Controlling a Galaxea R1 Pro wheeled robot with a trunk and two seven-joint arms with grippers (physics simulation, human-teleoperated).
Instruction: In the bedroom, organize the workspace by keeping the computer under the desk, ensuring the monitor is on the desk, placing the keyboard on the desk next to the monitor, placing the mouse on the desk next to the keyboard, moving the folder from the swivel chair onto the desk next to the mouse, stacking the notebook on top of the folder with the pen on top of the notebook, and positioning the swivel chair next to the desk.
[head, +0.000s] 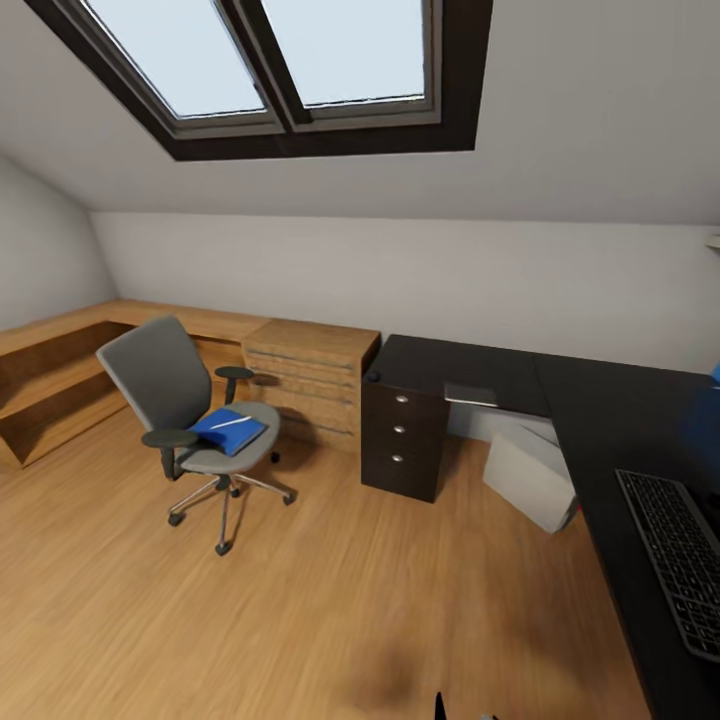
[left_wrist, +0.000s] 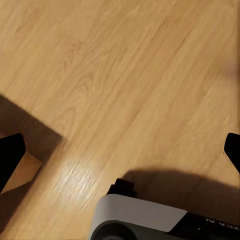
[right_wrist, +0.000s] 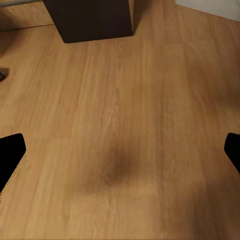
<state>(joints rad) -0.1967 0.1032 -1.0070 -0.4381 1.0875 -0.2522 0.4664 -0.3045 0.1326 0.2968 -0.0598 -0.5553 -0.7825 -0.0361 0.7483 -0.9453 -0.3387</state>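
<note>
Hanging over bare floor (right_wrist: 120, 125), both claws (left_wrist: 120, 150) (right_wrist: 120, 150) gape.

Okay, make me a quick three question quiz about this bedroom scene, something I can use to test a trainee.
1. True or false: the folder lies on the seat of the swivel chair.
2. Multiple choice: where is the keyboard? A) on the floor B) on the desk C) on the chair
3. Fill in: the computer stands on the floor ____ the desk.

Key:
1. True. The blue folder is on the grey seat, with the thin white pen on top of it.
2. B. It rests on the black top at the right of the head view.
3. Under. The pale tower sits below the desk top, tilted askew.
</note>
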